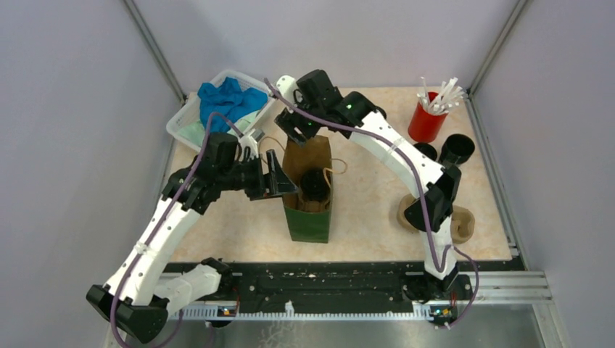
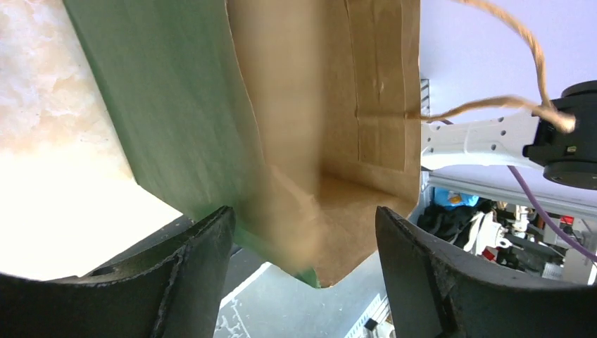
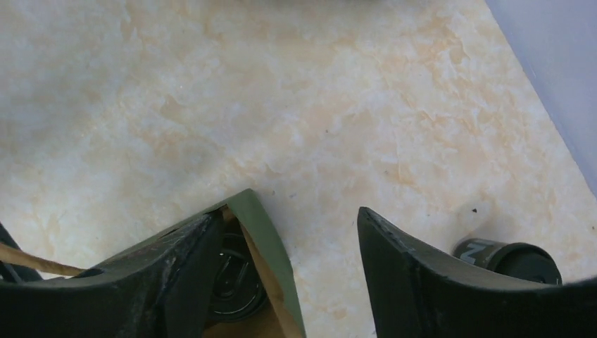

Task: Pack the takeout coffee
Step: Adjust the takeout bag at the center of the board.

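A green paper bag (image 1: pixel 308 217) with a brown inside stands open mid-table. One black lidded coffee cup (image 1: pixel 315 185) sits inside it; its lid shows in the right wrist view (image 3: pixel 236 278). Two more black cups (image 1: pixel 457 148) stand at the right, one partly behind the right arm (image 1: pixel 426 151). My left gripper (image 1: pixel 281 178) is open at the bag's left rim, with the bag's wall (image 2: pixel 176 105) between its jaws (image 2: pixel 303 218). My right gripper (image 1: pixel 296 129) is open over the bag's far rim; the bag's corner (image 3: pixel 262 232) lies between its jaws (image 3: pixel 287 215).
A red cup of white sticks (image 1: pixel 426 119) stands at the back right. A tan pulp carrier (image 1: pixel 457 223) lies at the right front, partly behind the right arm. A white bin with a blue cloth (image 1: pixel 228 101) is at the back left. A black cup (image 3: pixel 517 259) shows on the table by the right finger.
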Action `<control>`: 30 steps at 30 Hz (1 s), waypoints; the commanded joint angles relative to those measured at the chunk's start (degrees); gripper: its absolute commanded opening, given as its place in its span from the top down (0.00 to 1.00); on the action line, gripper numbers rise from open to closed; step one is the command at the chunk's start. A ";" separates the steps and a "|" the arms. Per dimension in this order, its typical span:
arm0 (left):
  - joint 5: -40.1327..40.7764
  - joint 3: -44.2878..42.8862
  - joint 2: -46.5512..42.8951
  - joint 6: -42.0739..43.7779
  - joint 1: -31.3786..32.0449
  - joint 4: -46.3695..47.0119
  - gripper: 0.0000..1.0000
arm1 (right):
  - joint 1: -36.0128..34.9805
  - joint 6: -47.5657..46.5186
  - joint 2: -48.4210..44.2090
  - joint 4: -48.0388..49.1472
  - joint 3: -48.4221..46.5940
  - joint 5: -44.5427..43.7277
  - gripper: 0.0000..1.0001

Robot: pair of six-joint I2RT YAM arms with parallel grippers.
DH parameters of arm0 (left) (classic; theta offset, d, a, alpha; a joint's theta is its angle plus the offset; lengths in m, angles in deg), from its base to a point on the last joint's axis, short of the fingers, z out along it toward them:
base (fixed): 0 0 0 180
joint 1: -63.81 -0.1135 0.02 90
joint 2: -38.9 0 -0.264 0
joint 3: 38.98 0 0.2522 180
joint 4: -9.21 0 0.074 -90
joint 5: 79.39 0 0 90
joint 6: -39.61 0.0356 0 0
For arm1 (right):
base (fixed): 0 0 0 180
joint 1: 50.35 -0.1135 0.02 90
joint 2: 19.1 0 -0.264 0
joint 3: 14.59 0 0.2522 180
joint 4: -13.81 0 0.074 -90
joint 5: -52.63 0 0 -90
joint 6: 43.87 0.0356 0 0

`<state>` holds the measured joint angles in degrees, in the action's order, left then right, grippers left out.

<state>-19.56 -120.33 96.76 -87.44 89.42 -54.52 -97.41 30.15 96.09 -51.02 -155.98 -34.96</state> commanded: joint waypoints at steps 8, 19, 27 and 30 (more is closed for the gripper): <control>0.46 -3.57 -2.82 0.63 0.23 2.44 0.10 | 3.59 27.92 -12.14 -17.28 -13.21 1.95 0.12; 18.24 1.51 -12.35 -4.62 0.21 -17.37 0.34 | 17.36 40.06 -33.22 -10.38 22.59 -6.27 0.06; 21.64 14.59 -8.04 -7.53 0.23 -6.71 0.41 | 20.42 41.22 -31.13 2.31 44.49 4.74 0.06; 19.44 18.20 -2.38 -8.56 0.21 -1.23 0.40 | 20.40 41.97 -29.13 8.28 50.70 6.60 0.06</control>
<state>0.24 -105.90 88.39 -94.29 89.42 -65.54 -76.96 70.23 65.89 -52.68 -110.22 -32.99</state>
